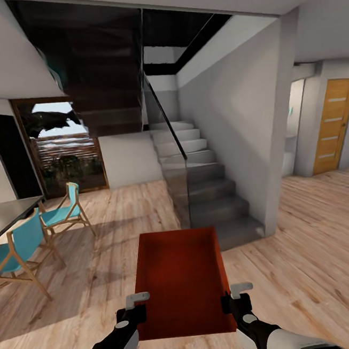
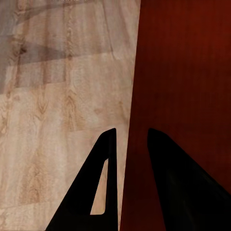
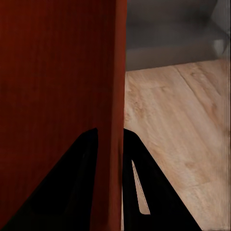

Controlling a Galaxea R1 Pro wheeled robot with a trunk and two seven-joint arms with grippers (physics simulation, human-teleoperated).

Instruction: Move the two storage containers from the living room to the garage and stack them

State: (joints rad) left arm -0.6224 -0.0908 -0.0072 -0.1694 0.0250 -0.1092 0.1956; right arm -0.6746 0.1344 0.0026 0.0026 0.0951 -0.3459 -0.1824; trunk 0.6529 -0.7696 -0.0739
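**Head view: one container in transit, garage not yet reached**

Head view shows me carrying one storage container (image 1: 181, 281), an orange-red lidless bin, out in front of the trunk and above the wood-plank floor (image 1: 311, 246). It looks empty: I see bare red bottom and walls, nothing inside. My left hand (image 1: 135, 306) pinches the bin's left wall and my right hand (image 1: 236, 296) pinches the right wall; in each wrist view the thin red wall passes between the two dark fingers (image 2: 108, 163) (image 3: 132, 159), so both are closed on it.

I judge the job as early: this bin is lifted but I am on light planks, not dark grey flooring, so nothing is placed or stacked. The other bin has yet to be fetched, as far as I can tell.

Ahead stands a staircase (image 1: 203, 193) with a glass balustrade (image 1: 173, 185); teal chairs (image 1: 65, 210) and a dark tabletop (image 1: 9, 213) lie to my left, a wooden door (image 1: 333, 125) far right.
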